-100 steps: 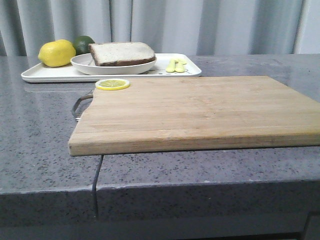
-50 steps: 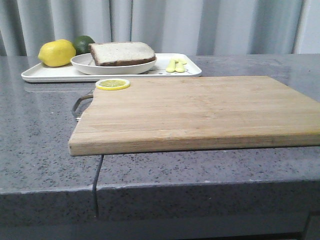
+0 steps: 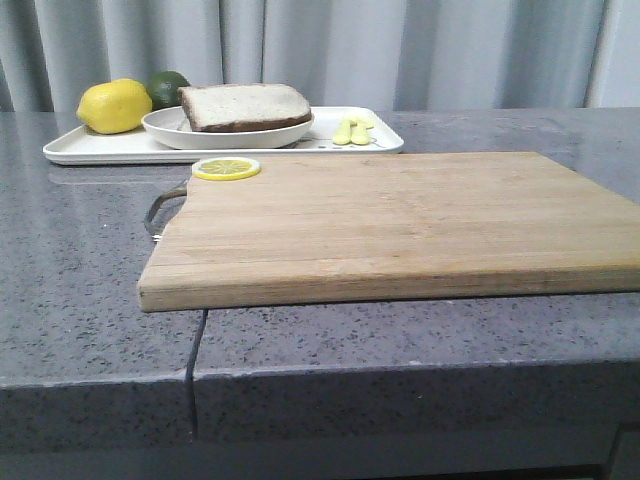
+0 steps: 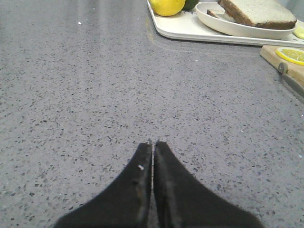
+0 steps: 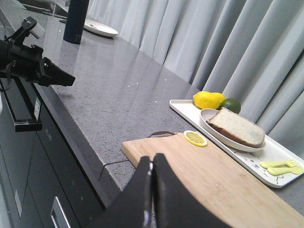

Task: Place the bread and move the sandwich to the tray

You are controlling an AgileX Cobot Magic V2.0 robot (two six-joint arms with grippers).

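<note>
Your left gripper [image 4: 153,142] has both fingers pressed together with nothing between them, held low over bare grey countertop [image 4: 95,95]. Your right gripper [image 5: 152,159] is likewise pinched closed and empty, raised above the near edge of the wooden cutting board [image 5: 213,183].

From the left gripper the task items lie ahead and off to its right, well apart. From the right gripper they lie ahead across the board. I judge the two arms about equally far from them; the pictures do not settle which is nearer.

On the cutting board [image 3: 400,225] only a lemon slice [image 3: 225,169] sits, at the far left corner beside the metal handle [image 3: 160,210]. No loose bread remains on the board.

Beyond it, the tray [image 3: 100,150] lies with its long axis across your front, left to right. The round white dish [image 3: 170,130] already stands on the tray, carrying the sandwich [image 3: 245,106], whose top bread slice lies flat. The egg is not visible from any view. A whole lemon [image 3: 113,106] and a lime [image 3: 168,86] rest on the tray's left end, and small yellow utensils [image 3: 351,130] on its right.

Judgement: both steps appear complete. Neither arm needs to close on anything; you need only keep both clear of the tray.
</note>
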